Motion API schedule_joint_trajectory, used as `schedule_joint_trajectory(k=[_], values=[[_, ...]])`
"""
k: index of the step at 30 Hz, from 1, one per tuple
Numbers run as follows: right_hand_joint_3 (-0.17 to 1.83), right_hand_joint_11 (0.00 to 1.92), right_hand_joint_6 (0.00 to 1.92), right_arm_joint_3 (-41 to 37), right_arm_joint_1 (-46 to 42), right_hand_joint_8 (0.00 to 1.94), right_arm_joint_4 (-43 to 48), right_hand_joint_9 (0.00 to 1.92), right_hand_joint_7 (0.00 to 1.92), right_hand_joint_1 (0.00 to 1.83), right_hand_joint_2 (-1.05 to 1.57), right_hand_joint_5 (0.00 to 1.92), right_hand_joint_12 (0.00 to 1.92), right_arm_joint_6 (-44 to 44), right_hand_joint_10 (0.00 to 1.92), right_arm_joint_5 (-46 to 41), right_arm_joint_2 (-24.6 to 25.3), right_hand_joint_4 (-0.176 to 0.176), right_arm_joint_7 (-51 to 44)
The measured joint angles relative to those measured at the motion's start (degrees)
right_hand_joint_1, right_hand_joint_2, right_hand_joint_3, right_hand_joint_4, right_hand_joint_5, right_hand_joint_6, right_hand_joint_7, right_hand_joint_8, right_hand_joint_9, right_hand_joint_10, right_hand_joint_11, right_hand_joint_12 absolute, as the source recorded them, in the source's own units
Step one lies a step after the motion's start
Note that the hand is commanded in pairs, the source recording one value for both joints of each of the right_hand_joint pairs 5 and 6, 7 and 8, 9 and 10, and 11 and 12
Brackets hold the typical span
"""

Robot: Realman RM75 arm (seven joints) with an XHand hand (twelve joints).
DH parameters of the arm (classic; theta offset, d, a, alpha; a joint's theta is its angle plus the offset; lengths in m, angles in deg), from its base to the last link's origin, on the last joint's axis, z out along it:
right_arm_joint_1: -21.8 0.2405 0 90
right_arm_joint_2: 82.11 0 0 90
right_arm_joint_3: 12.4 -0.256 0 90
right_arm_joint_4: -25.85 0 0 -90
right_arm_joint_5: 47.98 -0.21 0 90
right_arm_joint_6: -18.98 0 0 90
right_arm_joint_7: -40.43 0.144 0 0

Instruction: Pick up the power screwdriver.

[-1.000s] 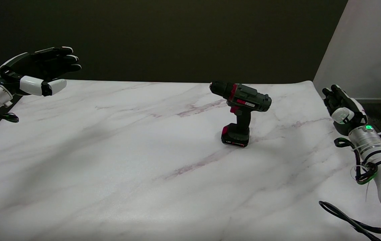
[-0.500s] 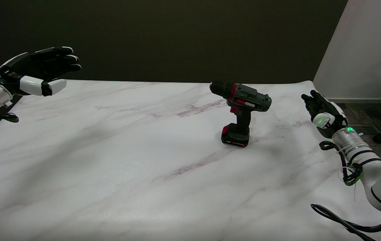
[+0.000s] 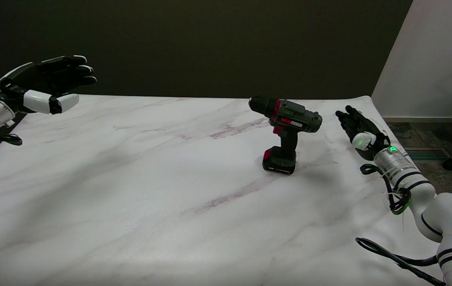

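Standing upright on its battery base, the power screwdriver (image 3: pixel 286 131) sits right of centre on the marble-patterned desk (image 3: pixel 130 190), chuck aimed toward the left side of the picture, dark green body with red trim. Off to its right hangs the right hand (image 3: pixel 360 131), raised above the desk surface, fingers stretched out and apart, pointing up and toward the tool, nothing in its grasp. There is a clear gap between fingertips and the screwdriver's rear end; no contact. A green light glows at the wrist, another on the hand itself. The white arm (image 3: pixel 440 214) runs back to the lower right corner, a black cable (image 3: pixel 392 258) looping out over the desk top beside it. Far across at the upper left, the other hand (image 3: pixel 45 85) is held in the air over the desk's left edge.
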Motion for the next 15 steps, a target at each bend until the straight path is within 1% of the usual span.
schedule_joint_trajectory(k=[5,15], values=[[0.22,0.03,0.02,1.5,1.6,0.25,-1.5,0.11,0.25,1.07,-0.62,0.02,0.03,-0.9,0.11,0.4,0.0,-0.176,0.0],[0.28,0.02,0.02,4.1,3.6,0.26,-3.6,0.11,0.26,1.08,-0.60,0.02,0.02,-2.5,0.11,1.2,0.0,-0.176,0.0]])
